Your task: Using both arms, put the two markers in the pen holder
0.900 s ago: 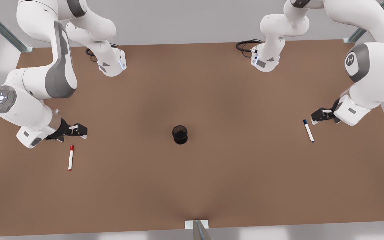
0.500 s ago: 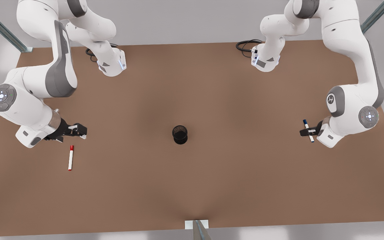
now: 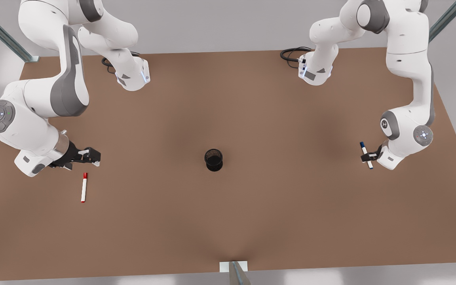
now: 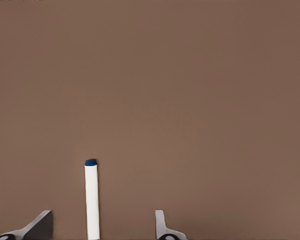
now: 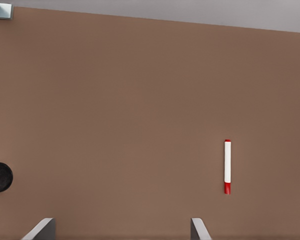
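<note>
Left wrist view: my left pincer [image 4: 104, 227] straddles the blue marker [image 4: 92, 200], fingers apart. My right pincer [image 3: 92, 155] hovers open near the red marker [image 3: 84, 187]; pen holder [image 3: 213, 160] stands mid-tabletop [image 3: 251, 118].

The flat surface [image 3: 228, 221] is plain matte brown. The small cylindrical mesh pen holder [image 3: 213, 160] is black. One thin marker [image 3: 84, 187] is white with red cap and tip; the other marker [image 3: 366, 154] is white with a dark blue cap. Both jointed arms are white with grey covers, each black end effector [image 3: 92, 155] alike.
</note>
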`<control>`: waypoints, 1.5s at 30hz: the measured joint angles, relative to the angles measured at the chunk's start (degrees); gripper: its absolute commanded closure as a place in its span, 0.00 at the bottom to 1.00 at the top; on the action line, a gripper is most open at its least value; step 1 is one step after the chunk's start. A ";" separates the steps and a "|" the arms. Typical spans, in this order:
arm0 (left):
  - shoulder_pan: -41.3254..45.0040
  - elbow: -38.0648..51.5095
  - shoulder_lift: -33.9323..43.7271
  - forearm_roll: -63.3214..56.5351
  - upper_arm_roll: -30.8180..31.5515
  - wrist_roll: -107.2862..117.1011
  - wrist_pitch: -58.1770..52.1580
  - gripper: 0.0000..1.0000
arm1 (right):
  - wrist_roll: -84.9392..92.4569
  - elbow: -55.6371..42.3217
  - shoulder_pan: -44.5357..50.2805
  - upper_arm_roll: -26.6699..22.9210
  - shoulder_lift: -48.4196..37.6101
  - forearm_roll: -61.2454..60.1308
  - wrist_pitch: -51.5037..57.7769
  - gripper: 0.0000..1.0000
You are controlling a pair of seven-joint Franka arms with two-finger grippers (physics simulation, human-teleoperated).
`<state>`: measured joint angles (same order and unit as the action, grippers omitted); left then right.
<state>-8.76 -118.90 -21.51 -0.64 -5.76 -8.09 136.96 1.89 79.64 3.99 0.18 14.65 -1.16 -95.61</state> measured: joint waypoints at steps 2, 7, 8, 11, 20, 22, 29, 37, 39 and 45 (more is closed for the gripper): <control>-0.89 -0.85 -1.40 -0.25 -0.35 -1.40 2.58 0.00 | 0.02 -0.02 -0.02 0.00 0.00 0.00 0.01 0.00; -2.48 -0.56 -5.64 -0.39 -0.47 -4.29 7.94 0.02 | 0.06 -0.01 -0.02 0.00 0.04 -0.01 0.03 0.00; -2.53 -0.44 -6.14 -0.34 -0.48 -4.76 8.70 0.11 | 0.07 0.01 -0.03 0.00 0.02 -0.03 0.03 0.00; -3.03 -0.31 -6.76 0.33 -0.43 -5.93 10.43 0.30 | 0.10 0.02 -0.04 0.00 0.06 -0.09 0.04 0.00; -3.37 -0.30 -8.35 3.31 -0.35 -8.51 12.87 0.30 | 0.17 -0.01 -0.04 0.00 0.09 -0.11 0.04 0.00; -3.33 -0.31 -8.63 3.92 -0.31 -8.90 13.14 0.33 | 0.18 -0.03 -0.04 0.00 0.09 -0.11 0.04 0.00; -3.25 -0.31 -8.43 4.60 -0.23 -9.88 13.52 0.50 | 0.13 -0.02 0.03 -0.04 1.45 -0.05 -0.21 0.00; -3.11 -0.31 -8.68 4.70 -0.21 -10.45 13.74 0.65 | 0.56 0.28 -8.77 -0.19 20.97 0.83 -13.07 0.00; -3.08 -0.27 -8.82 4.72 -0.21 -10.53 13.78 0.65 | 1.91 0.12 -12.36 -0.26 25.03 -0.50 -17.52 0.00; -3.00 -0.26 -9.30 4.73 -0.21 -10.60 13.98 0.66 | 7.52 2.34 -18.89 -0.28 28.58 -2.86 -25.72 0.00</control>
<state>-11.75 -119.16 -30.81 4.10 -5.97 -18.68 150.94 9.41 81.98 -14.90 -0.10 43.23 -4.02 -121.33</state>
